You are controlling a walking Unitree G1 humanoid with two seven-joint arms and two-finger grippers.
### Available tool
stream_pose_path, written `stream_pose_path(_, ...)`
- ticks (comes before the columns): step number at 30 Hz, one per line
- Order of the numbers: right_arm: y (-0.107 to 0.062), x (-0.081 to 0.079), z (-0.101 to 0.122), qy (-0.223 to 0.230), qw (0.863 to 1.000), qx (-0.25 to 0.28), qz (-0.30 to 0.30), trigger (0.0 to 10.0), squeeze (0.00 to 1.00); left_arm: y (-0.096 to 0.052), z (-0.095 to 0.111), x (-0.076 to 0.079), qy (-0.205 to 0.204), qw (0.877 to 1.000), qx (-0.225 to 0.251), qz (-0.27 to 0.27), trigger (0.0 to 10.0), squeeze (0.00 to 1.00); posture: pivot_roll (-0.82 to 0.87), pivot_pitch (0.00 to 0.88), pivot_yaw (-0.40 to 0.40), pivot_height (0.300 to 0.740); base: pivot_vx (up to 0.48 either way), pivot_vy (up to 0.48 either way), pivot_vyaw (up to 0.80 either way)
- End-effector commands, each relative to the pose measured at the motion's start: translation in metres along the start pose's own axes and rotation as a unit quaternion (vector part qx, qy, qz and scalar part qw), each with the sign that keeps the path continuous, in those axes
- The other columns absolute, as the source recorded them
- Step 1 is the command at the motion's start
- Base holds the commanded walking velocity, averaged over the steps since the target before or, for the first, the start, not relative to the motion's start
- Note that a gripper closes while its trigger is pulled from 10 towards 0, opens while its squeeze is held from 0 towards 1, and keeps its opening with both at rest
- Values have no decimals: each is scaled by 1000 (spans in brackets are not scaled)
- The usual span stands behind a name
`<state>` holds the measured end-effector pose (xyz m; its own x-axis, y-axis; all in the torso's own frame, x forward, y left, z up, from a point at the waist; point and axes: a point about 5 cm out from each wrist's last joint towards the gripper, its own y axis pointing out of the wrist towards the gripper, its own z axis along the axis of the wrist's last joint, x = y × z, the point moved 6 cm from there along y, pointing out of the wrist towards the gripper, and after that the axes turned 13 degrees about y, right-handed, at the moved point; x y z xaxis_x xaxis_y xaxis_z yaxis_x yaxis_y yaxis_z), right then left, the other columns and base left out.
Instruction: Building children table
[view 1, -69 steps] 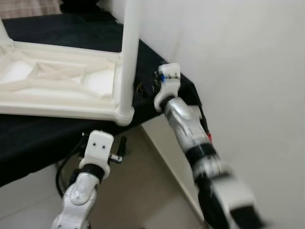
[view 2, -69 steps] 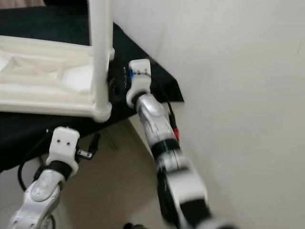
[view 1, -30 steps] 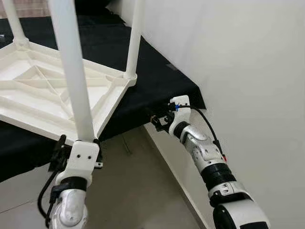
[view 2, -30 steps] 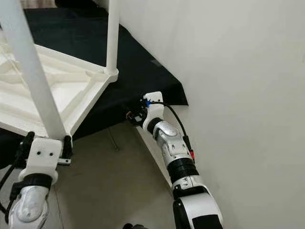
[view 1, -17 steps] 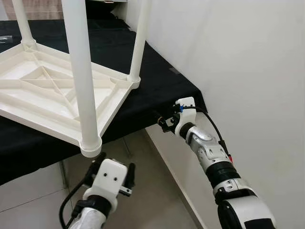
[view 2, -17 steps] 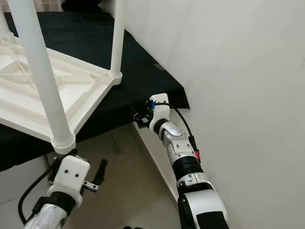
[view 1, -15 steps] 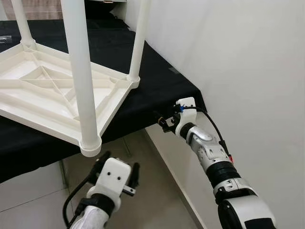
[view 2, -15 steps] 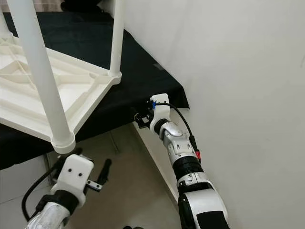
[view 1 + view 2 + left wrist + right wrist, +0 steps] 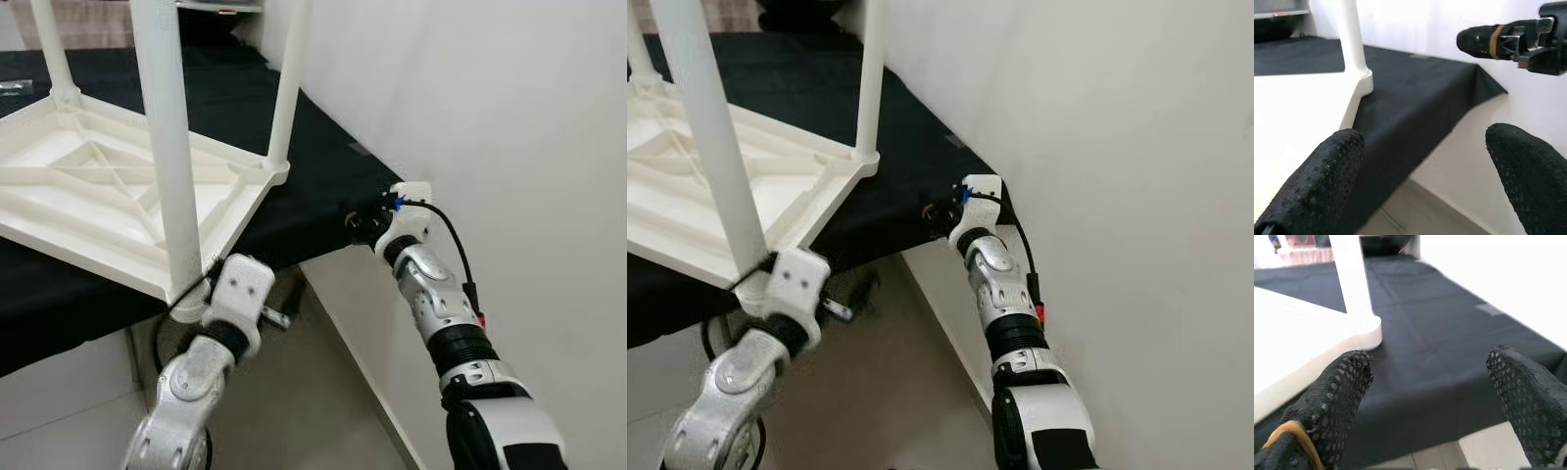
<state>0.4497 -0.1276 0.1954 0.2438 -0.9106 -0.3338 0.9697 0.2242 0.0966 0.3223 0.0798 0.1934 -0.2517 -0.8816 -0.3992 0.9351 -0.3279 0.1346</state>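
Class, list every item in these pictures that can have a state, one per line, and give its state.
Children's table: upside down on the black cloth, legs pointing up.
Near table leg: upright, seated in the corner socket.
Black cloth: spread flat, hanging over the edge.
Left gripper: open, empty, at the table's near corner.
Right gripper: open, empty, at the cloth's corner by the wall.

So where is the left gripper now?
In the left eye view, the left gripper is at the near corner of the upturned white table, by its nearest leg.
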Motion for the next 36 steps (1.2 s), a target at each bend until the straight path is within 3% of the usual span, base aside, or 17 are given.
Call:
stream_pose_path(1,-1,1,4,5,1000,12,-2,10000,0,0,-7,2,-6,1000,-8,-5,10000,0,127,93,-173,740,0,0,0)
stream_pose_path(3,-1,1,6,4,1000,16,-1,10000,0,6,-9,-6,-1,1000,-9,7,10000,0,125,94,-172,740,0,0,0)
stream_pose_path(5,-2,3,7,3,1000,22,-7,10000,0,14,-15,-29,15,999,-17,49,10000,0,119,92,-164,740,0,0,0)
stream_pose_path(8,-2,5,7,1,1000,22,-11,10000,0,15,-16,-37,23,997,-19,67,10000,0,119,94,-163,740,0,0,0)
stream_pose_path(9,-3,10,5,-3,1000,19,-21,10000,0,10,-21,-62,74,989,-37,125,10000,0,128,97,-171,740,0,0,0)
stream_pose_path(10,-3,12,5,-3,1000,17,-24,10000,0,7,-22,-71,92,984,-43,144,10000,0,128,97,-171,740,0,0,0)
stream_pose_path(17,-4,11,2,-2,1000,13,-25,10000,0,-2,-28,-87,101,976,-59,184,10000,0,134,100,-175,740,0,0,0)
stream_pose_path(29,-4,-3,9,12,999,31,0,10000,0,5,-20,-58,62,986,-33,149,10000,0,130,101,-173,740,0,0,0)
stream_pose_path(32,-12,-13,13,22,998,46,32,10000,0,7,-14,-32,43,992,-21,120,10000,0,128,98,-175,740,0,0,227)
stream_pose_path(36,-17,-9,14,11,998,53,21,10000,0,4,-13,-20,32,994,-20,105,10000,0,122,97,-169,740,0,0,770)
